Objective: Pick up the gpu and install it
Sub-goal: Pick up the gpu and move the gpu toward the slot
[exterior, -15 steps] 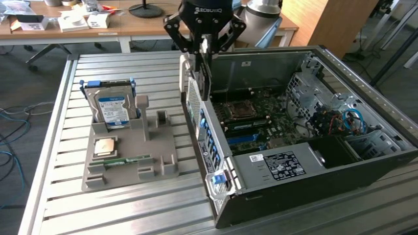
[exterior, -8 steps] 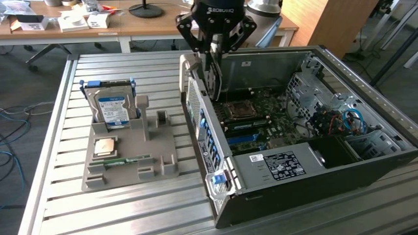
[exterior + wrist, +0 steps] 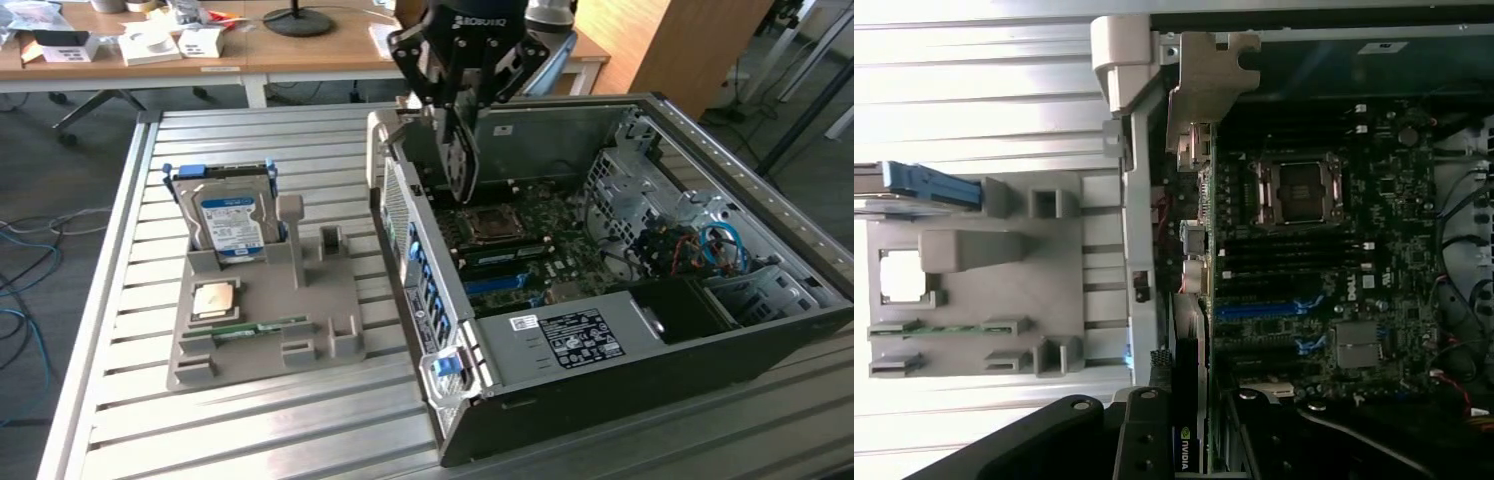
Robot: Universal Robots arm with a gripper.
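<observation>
The gripper (image 3: 461, 100) grips the gpu (image 3: 457, 160) upright, edge-down above the motherboard (image 3: 567, 215); likely so its connector faces the slots.

The gripper (image 3: 454, 105) hangs at the far side of the scene beneath the arm's black wrist (image 3: 470, 30), pointing straight down. Its fingers (image 3: 1144, 440) are closed on the top edge of the gpu (image 3: 457, 160), held upright on edge.
</observation>
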